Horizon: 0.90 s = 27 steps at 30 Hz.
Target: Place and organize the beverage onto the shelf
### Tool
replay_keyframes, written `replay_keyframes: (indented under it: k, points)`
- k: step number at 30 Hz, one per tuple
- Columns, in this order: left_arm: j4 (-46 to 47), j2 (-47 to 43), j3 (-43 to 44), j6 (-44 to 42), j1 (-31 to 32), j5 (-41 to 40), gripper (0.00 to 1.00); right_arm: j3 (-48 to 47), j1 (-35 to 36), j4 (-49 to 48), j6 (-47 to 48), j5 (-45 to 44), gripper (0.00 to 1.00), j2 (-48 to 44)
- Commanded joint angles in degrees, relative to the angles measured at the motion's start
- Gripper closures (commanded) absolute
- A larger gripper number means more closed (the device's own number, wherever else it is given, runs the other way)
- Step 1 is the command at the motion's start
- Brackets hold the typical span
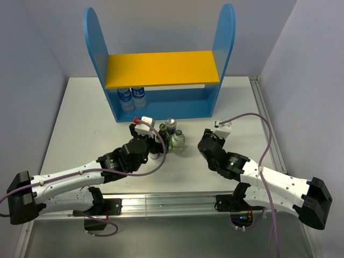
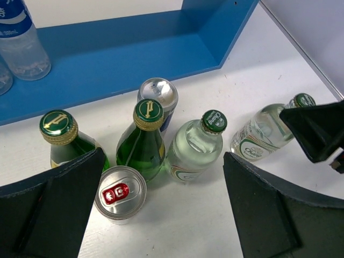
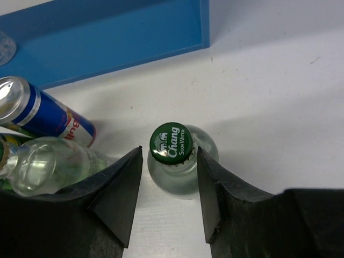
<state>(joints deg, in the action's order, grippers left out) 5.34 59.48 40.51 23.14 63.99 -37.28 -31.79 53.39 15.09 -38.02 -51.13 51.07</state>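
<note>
The shelf stands at the back of the table, its yellow upper board bare. In front of it stands the beverage cluster: two green bottles, two silver-topped cans and a clear bottle. My left gripper hangs wide open over the near side of the cluster and holds nothing. A second clear bottle with a green cap stands apart to the right. My right gripper straddles its neck, jaws close in, a thin gap still showing on the left side.
Two small water bottles with blue labels stand at the left of the shelf's lower level. The blue base edge lies just beyond the right gripper. A blue can and a clear bottle stand left of the straddled bottle.
</note>
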Motion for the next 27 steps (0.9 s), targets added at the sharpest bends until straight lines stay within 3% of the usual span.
replay_keyframes:
  k: [1, 17, 20, 24, 27]
  points:
    - [3.26, 0.19, 1.41, -1.16, 0.79, 0.63, 0.01, 0.33, 0.05, -5.86, 0.93, -4.50, 0.50, 2.36]
    - [5.46, -0.68, -2.28, -0.37, 1.32, 1.15, 0.01, -0.90, -3.55, -11.93, -0.39, -8.19, 0.56, 13.96]
    - [5.55, -1.47, -2.89, -0.37, 1.40, 1.07, 0.01, -1.69, -4.16, -11.23, -1.26, -9.24, 0.48, 15.99]
    - [5.64, -2.27, -3.77, -0.37, 1.40, 0.98, 0.01, -2.66, -5.04, -11.49, -1.27, -9.95, 0.28, 17.75]
    - [5.64, -2.62, -4.21, -0.37, 1.40, 0.89, 0.01, -2.75, -5.83, -12.45, -1.00, -9.95, 0.27, 18.19]
